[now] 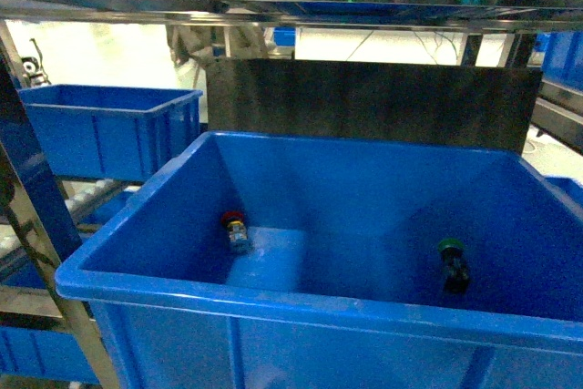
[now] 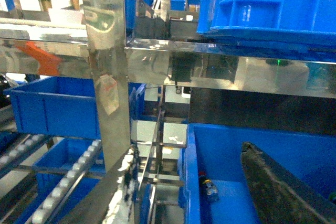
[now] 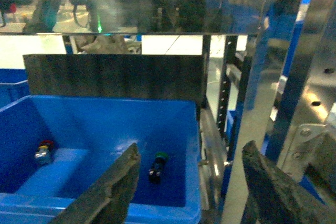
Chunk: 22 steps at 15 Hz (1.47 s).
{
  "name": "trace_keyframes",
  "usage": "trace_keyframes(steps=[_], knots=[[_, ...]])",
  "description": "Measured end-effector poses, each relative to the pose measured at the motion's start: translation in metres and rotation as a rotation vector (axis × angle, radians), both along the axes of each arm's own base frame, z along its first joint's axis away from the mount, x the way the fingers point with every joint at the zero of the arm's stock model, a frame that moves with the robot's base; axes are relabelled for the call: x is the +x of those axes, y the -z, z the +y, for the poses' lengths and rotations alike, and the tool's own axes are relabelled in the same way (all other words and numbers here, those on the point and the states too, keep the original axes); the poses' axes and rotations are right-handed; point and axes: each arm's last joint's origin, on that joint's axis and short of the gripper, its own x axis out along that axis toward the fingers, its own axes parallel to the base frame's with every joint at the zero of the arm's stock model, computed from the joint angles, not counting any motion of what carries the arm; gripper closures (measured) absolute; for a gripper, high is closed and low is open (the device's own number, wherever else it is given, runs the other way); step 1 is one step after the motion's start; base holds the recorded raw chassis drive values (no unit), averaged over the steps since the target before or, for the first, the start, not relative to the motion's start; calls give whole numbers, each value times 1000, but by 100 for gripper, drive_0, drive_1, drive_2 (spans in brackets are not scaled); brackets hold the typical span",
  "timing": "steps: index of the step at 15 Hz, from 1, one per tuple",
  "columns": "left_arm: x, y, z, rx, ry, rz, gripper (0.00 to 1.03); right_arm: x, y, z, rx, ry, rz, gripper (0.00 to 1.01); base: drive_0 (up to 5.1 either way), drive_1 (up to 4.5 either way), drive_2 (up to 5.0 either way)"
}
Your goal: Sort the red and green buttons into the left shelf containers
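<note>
**Both buttons lie in the near bin; neither pincer holds anything**

You face a steel shelf rack (image 1: 301, 11) with a deep blue bin (image 1: 301, 302) directly ahead. On its floor, the red button (image 1: 235, 230) lies toward the left wall and the green button (image 1: 453, 266) toward the right wall, well apart, with open floor between them. A dark board (image 1: 373, 102) stands behind the bin's far rim. A second blue bin (image 1: 109, 129) sits on the shelf to the left, beyond a steel upright (image 2: 107, 93), with roller tracks (image 2: 63, 187) below it. Your right gripper (image 3: 191, 192) hangs above the bin's near right corner, fingers (image 3: 113, 192) spread apart and empty. Your left gripper (image 2: 278, 187) is also open and empty.
</note>
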Motion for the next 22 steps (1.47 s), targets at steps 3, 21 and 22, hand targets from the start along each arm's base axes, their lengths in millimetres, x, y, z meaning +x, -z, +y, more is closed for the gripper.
trace_keyframes(steps=[3, 21, 22], knots=[[-13, 20, 6, 39, 5, 1, 81, 0, 5, 0, -47, 1, -5, 78, 0, 0, 0], [-49, 59, 18, 43, 7, -25, 101, -1, 17, 0, -61, -1, -11, 99, 0, 0, 0], [-50, 60, 18, 43, 7, -19, 101, -1, 17, 0, -61, -1, -11, 99, 0, 0, 0]])
